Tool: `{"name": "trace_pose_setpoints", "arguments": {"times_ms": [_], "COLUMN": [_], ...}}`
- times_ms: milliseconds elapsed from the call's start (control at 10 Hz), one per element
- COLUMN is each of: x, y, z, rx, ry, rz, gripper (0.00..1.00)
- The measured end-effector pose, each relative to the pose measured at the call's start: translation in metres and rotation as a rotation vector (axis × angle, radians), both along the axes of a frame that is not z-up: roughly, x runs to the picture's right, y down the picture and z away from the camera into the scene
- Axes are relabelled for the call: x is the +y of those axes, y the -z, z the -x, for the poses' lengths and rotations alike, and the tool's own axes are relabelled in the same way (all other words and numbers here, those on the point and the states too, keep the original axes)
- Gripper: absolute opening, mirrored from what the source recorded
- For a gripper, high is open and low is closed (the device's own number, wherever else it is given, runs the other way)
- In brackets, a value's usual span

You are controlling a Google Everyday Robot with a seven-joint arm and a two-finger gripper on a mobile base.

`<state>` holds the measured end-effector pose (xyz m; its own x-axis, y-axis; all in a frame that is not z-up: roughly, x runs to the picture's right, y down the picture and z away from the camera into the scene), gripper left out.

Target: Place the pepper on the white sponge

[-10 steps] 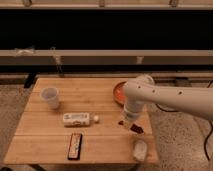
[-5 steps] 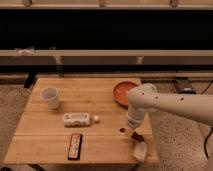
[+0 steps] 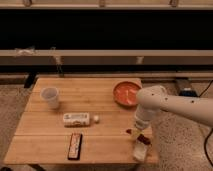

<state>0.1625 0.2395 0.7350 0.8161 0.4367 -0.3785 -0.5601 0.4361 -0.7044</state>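
The sponge (image 3: 140, 152) lies at the front right edge of the table (image 3: 105, 139). Just above it, the dark red pepper (image 3: 143, 139) shows at the tip of the gripper (image 3: 138, 133), which hangs low over that corner. Whether it is clamped on the pepper or loose, I cannot tell. To the left lies a bar (image 3: 75, 145), then a bottle (image 3: 77, 119). A cup (image 3: 50, 96) and a plate (image 3: 125, 93) sit farther back.

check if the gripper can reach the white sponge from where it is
Probably yes: the gripper hangs right beside the white sponge at the front right corner of the table, and only the pepper shows between them.
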Motion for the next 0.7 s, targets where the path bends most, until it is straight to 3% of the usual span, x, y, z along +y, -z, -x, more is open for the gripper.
{"name": "trace_pose_setpoints", "arguments": {"times_ms": [700], "x": [0.0000], "y": [0.0045], "z": [-0.0007], "rx": [-0.001], "ry": [-0.016], "rz": [0.007], "gripper": [0.00]}}
